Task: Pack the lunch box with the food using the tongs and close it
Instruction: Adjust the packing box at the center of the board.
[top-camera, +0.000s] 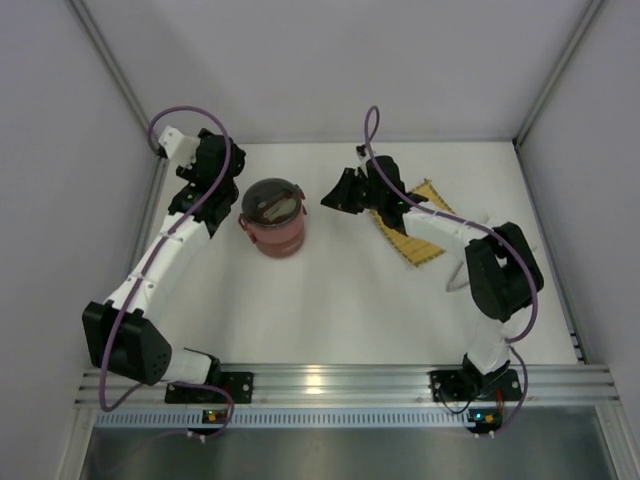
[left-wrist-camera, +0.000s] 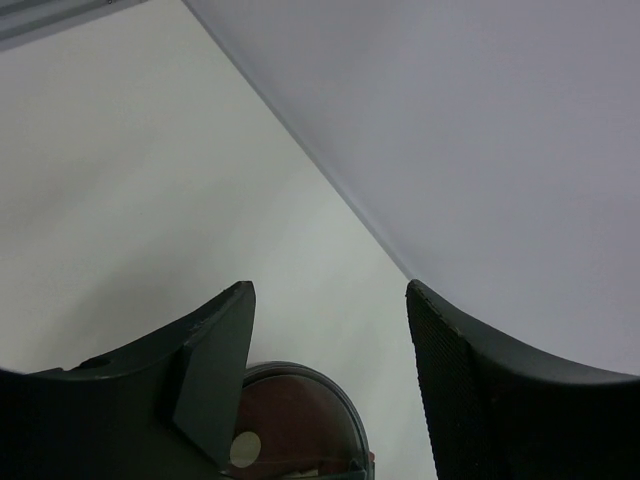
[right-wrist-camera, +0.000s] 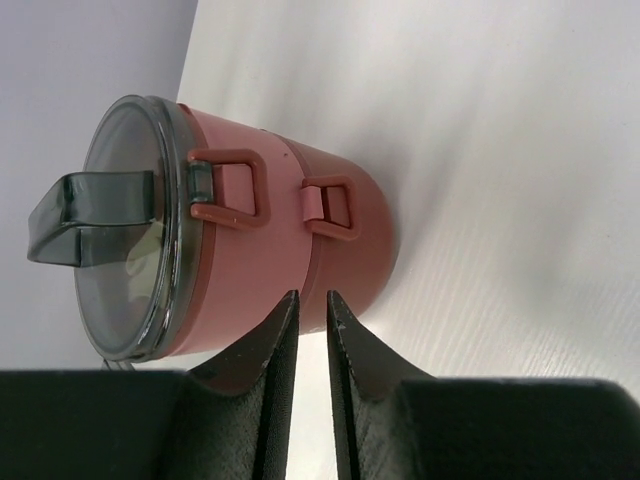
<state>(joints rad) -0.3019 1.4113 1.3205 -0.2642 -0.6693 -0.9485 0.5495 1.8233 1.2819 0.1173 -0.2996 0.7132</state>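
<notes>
Counter (top-camera: 330, 300), white, walled on three sides. Entries run left to right.

1. Left arm (top-camera: 165, 260): reaches from 7 o'clock up toward 10 o'clock.
2. Left gripper (left-wrist-camera: 328, 292): fingers (left-wrist-camera: 215, 370) spread wide and released, with nothing between them. It sits just beside the lunch box, at the box's 10 o'clock. In its wrist view the box top shows low in the frame, partly hidden by one finger.
3. Lunch box (top-camera: 272, 220): pink cylinder, tiers stacked, upright on the counter a little left of centre. A dark see-through lid (right-wrist-camera: 125, 280) with a folded grey handle (right-wrist-camera: 90, 212) closes it. Two pink clasps (right-wrist-camera: 230, 185) show on the side.
4. Right gripper (right-wrist-camera: 312, 300): near the box at its 3 o'clock and pointed at its side. The fingers are almost closed, with a thin slit between them and nothing in it. Bare counter lies between the tips and the box.
5. Mat (top-camera: 418, 248): yellow, woven, set at an angle at 2 o'clock.
6. Right arm (top-camera: 500, 270): its forearm crosses over the mat and covers the mat's middle.
</notes>
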